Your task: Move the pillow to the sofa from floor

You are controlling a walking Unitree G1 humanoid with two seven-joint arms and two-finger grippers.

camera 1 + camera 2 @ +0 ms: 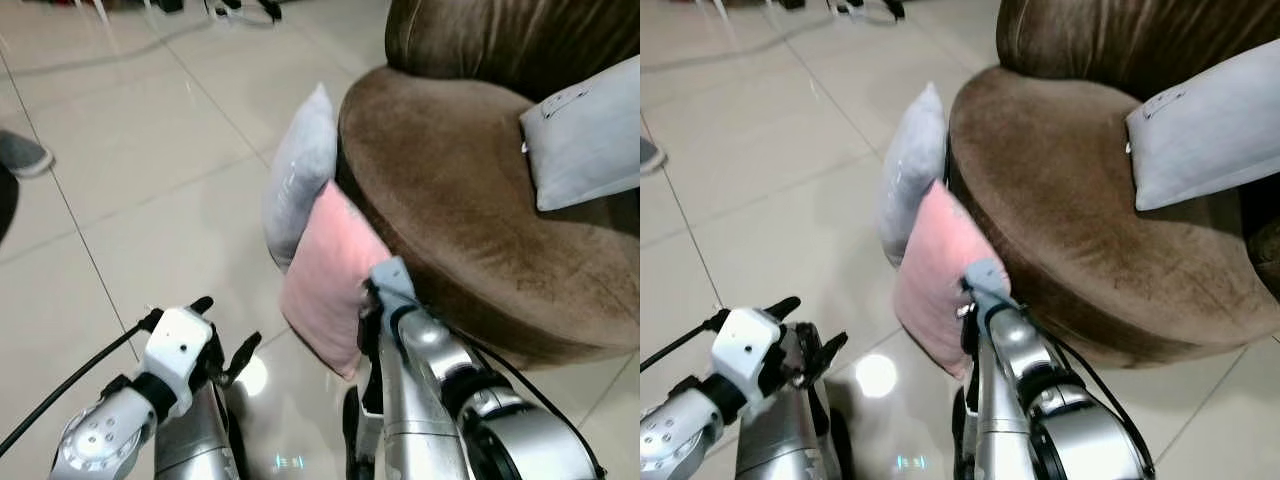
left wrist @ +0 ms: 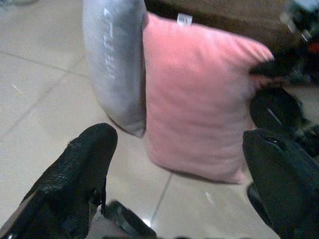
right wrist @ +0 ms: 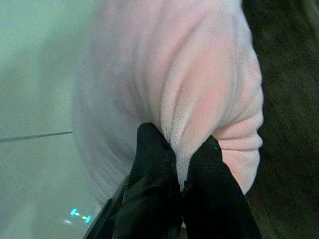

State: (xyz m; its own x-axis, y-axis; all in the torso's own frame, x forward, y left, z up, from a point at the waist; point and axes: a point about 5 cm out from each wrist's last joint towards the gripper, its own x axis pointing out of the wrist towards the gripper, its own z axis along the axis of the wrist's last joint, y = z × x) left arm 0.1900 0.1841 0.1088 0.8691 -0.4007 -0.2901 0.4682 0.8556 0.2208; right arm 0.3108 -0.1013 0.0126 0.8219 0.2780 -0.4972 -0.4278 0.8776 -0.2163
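A pink pillow [image 1: 325,285] stands on edge on the tiled floor, leaning against the round brown sofa [image 1: 470,210]. Behind it a grey pillow [image 1: 298,175] leans on the sofa too. My right gripper [image 3: 179,167] is shut on a pinched fold of the pink pillow [image 3: 189,84] at its sofa-side edge; the right arm [image 1: 420,370] reaches to it from below. My left gripper [image 1: 228,338] hovers open over the floor to the left of the pink pillow [image 2: 199,104], its black fingers [image 2: 79,169] spread wide apart.
A second grey pillow [image 1: 590,135] lies on the sofa seat at the right, against the backrest [image 1: 500,40]. A grey shoe [image 1: 22,153] sits on the floor at far left. A black cable [image 1: 70,385] trails from my left arm. Glossy tiles [image 1: 140,130] stretch away on the left.
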